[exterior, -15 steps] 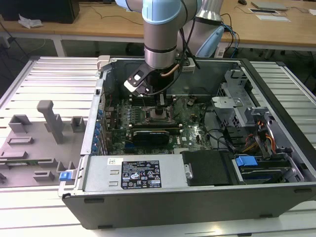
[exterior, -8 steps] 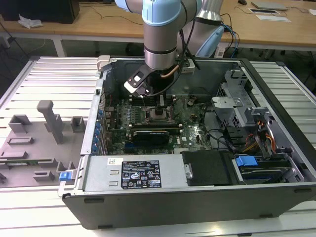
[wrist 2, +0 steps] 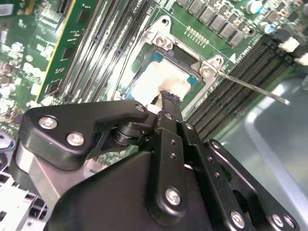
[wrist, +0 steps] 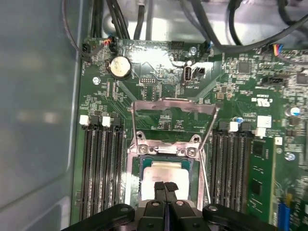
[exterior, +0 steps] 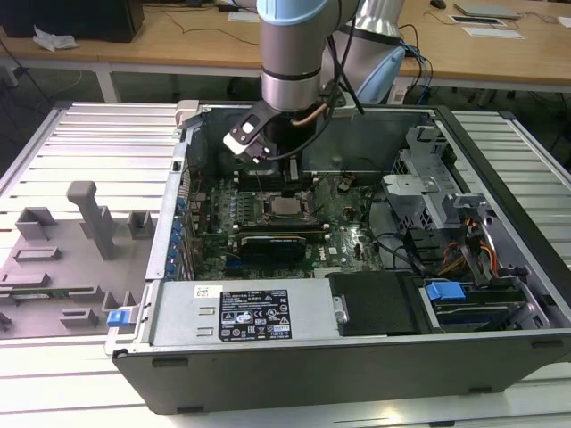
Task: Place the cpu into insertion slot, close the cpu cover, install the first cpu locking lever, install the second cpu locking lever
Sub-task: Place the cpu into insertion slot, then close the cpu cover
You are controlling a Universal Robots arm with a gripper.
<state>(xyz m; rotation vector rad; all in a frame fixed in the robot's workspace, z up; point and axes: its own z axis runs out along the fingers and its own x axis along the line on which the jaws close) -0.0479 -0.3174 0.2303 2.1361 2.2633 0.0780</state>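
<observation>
Poised vertically, fingers (wrist: pixel 159 190) pressed together just above the seated cpu (wrist: pixel 166 172). Seen in first wrist view: cpu cover (wrist: pixel 173 102) standing open beyond them.

The silvery cpu (wrist: pixel 166 174) lies flat in the insertion slot (wrist: pixel 133 168) at the middle of the motherboard (wrist: pixel 144 72). The thin-framed cpu cover (wrist: pixel 173 102) stands swung open.

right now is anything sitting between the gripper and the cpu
Nothing visible does. In the first wrist view the gripper, shut, sits directly over the cpu in the insertion slot. The cpu cover looks swung up behind the slot, clear of the chip. I cannot tell whether the gripper touches it.
</observation>
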